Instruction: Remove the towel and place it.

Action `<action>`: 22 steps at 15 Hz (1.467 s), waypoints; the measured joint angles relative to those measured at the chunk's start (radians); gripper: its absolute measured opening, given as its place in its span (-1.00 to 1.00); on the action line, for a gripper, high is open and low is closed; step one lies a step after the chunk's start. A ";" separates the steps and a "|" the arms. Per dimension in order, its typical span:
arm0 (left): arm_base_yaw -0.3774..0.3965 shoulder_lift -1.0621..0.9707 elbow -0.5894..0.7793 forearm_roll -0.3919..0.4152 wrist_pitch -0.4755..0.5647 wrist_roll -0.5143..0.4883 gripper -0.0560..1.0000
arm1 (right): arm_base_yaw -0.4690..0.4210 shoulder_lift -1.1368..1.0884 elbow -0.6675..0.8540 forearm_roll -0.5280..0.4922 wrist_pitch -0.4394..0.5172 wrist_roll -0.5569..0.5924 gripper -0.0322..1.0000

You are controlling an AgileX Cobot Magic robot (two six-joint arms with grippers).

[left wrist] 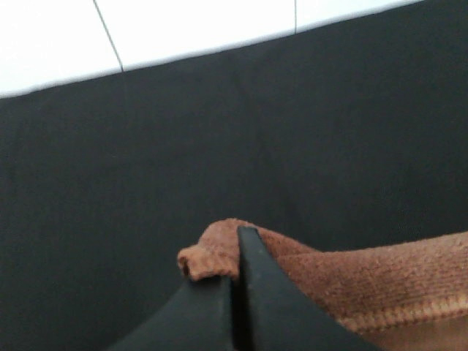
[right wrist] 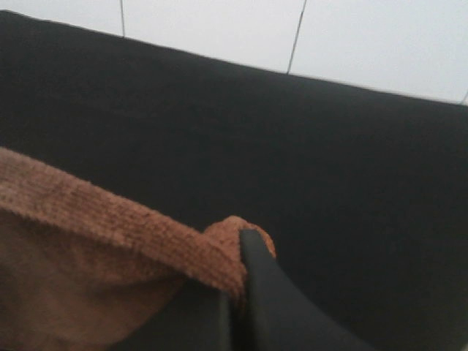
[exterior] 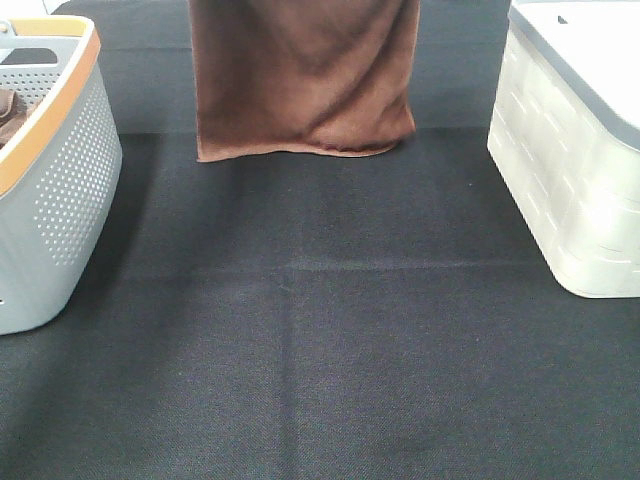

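Note:
The reddish-brown towel (exterior: 303,75) hangs down from above the top edge of the exterior view, over the far middle of the black table; its lower hem is at or just above the cloth. Both grippers are out of that view. In the left wrist view my left gripper (left wrist: 235,281) is shut on one top corner of the towel (left wrist: 351,278). In the right wrist view my right gripper (right wrist: 238,285) is shut on the other top corner of the towel (right wrist: 95,256). The towel's top hem stretches between the two grippers.
A grey perforated basket (exterior: 70,190) with an orange rim stands at the left edge, with brown cloth inside. A white lidded box (exterior: 570,160) stands at the right edge. The table is covered in black cloth (exterior: 320,350).

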 joint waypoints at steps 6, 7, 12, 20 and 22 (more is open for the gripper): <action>0.004 0.058 0.000 -0.279 0.389 0.098 -0.89 | -0.004 0.024 0.197 0.017 -0.114 0.021 -0.94; 0.008 0.058 0.000 -0.336 0.446 0.158 -0.89 | -0.004 0.023 0.236 0.018 -0.135 0.027 -0.94; 0.008 0.069 -0.002 -0.436 0.641 0.216 -0.89 | -0.004 -0.067 0.437 0.015 -0.168 0.045 -0.94; -0.069 0.078 0.001 -0.445 0.782 0.264 -0.89 | -0.004 -0.200 0.701 0.012 -0.185 0.045 -0.94; -0.104 0.073 0.070 -0.431 0.782 0.269 -0.89 | -0.004 -0.218 0.752 0.012 -0.185 0.045 -0.94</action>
